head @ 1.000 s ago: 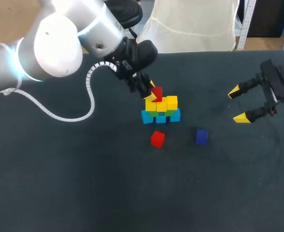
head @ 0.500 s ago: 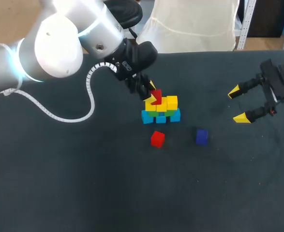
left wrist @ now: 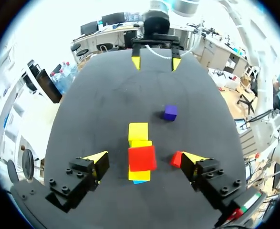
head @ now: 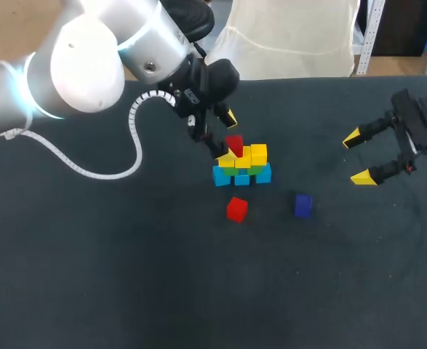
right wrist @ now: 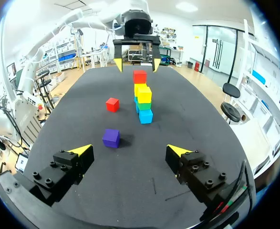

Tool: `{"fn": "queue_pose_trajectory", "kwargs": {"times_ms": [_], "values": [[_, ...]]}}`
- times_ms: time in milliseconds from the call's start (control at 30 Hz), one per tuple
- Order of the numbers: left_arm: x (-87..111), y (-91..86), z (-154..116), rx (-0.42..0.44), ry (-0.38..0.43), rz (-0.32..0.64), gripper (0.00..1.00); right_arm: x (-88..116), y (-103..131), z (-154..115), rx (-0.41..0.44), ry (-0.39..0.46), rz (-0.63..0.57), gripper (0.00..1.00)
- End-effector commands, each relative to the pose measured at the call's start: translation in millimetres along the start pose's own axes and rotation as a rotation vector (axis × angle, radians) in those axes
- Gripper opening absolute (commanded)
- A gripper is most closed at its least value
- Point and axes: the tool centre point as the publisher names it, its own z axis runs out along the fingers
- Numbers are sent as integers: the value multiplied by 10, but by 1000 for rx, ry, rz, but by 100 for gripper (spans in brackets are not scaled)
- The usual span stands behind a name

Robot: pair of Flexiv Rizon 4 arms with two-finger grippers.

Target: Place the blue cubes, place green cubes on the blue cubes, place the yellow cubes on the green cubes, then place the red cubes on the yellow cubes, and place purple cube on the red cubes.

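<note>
Dark surface — cube stack, loose red cube, purple cube — left fingers and right fingers both spread open.

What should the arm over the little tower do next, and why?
Probably lift the left hand clear and go for the loose red cube. The hand is open, touching neither side of the red cube already sitting on the yellow cubes, so that one looks placed. Another yellow top beside it is bare.
</note>
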Motion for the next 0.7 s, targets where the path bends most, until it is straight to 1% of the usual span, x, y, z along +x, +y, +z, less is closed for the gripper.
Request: {"fn": "queue_pose_trajectory", "kwargs": {"times_ms": [33, 200, 233, 300, 367, 500, 700], "values": [[2, -189, -185, -23, -11, 15, 100, 7, -11, 6, -2, -2, -1, 100], [133, -384, -380, -52, -64, 5, 100, 7, -11, 6, -2, -2, -1, 100], [166, -415, -409, -59, -48, -4, 100, 7, -11, 6, -2, -2, -1, 100], [267, -479, -476, -65, -53, -10, 100, 7, -11, 6, -2, -2, -1, 100], [374, -530, -530, -75, -42, -33, 100, 7, -11, 6, -2, -2, -1, 100], [584, -628, -645, -84, -63, -61, 100, 7, -11, 6, -2, -2, -1, 100], [748, -724, -732, -83, -63, -72, 100, 7, -11, 6, -2, -2, -1, 100]]}}
